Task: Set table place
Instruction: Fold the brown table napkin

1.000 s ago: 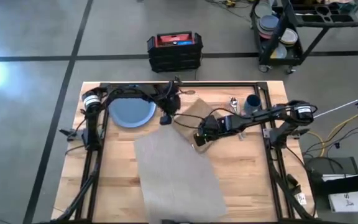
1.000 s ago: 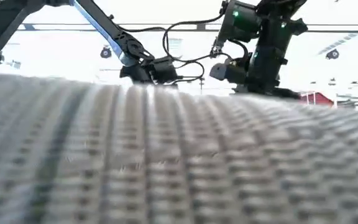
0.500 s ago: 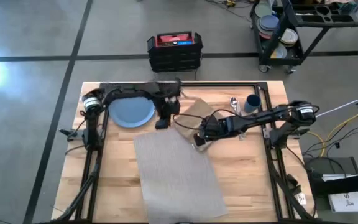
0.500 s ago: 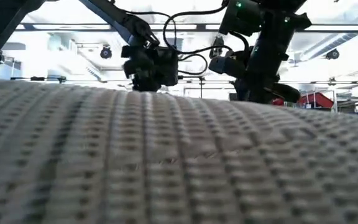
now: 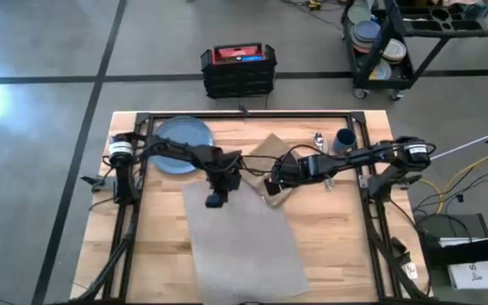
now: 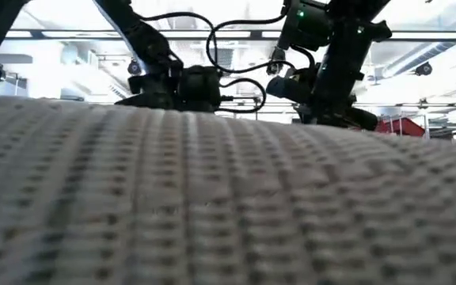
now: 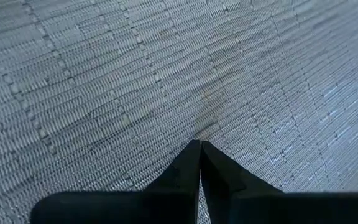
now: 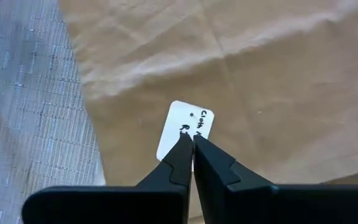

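Two dark arms met over the wooden desk (image 5: 329, 229). The left tool (image 5: 215, 200), fingers pressed together on nothing, hovered over the far edge of the grey woven placemat (image 5: 244, 237). The right tool (image 5: 271, 188), likewise closed, sat on the tan napkin (image 8: 278, 68) at its white tag (image 8: 185, 127). Behind the left tool lay the blue plate (image 5: 179, 135); beyond the right, the dark-blue cup (image 5: 343, 138).

**Near half open, far edge crowded**

Lay bare across most of the grey placemat (image 5: 244, 241). Blocked at its far corner by both arms, closed left gripper (image 5: 214, 201) and closed right gripper (image 5: 271, 188) over the napkin (image 5: 271, 152). Crowded beyond by plate (image 5: 179, 134), cup (image 5: 343, 138).
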Controlling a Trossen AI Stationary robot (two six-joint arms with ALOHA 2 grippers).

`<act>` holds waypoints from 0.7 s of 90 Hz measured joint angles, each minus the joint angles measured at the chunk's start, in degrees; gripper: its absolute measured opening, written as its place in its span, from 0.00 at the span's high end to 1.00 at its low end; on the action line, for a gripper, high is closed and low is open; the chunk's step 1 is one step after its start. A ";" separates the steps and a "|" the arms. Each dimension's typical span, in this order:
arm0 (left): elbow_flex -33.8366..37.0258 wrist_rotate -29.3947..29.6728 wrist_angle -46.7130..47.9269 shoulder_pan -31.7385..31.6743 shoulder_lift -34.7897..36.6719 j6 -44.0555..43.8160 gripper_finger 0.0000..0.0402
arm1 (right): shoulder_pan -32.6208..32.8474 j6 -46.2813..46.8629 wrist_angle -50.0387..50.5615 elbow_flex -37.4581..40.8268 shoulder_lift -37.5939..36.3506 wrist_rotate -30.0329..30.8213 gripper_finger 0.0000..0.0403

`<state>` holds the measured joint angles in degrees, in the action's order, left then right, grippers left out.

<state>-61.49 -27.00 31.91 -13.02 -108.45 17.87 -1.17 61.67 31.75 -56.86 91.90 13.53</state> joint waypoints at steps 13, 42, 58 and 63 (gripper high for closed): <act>0.70 0.10 0.63 -3.26 0.57 0.99 1.00 | 0.02 0.22 1.02 0.02 0.00 -0.04 1.00; -0.66 4.05 0.40 -9.83 1.93 1.57 1.00 | -0.02 0.36 3.01 0.04 -0.24 1.72 1.00; -0.99 6.79 0.45 -9.98 5.35 1.55 1.00 | -2.90 -0.11 7.18 0.11 -3.21 4.60 1.00; -1.42 6.62 0.00 -9.94 6.67 1.55 1.00 | -4.39 -1.87 7.08 0.13 -4.61 4.55 1.00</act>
<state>-62.91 -20.38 31.92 -22.95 -101.78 19.42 -5.56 59.79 38.83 -56.73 87.29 18.09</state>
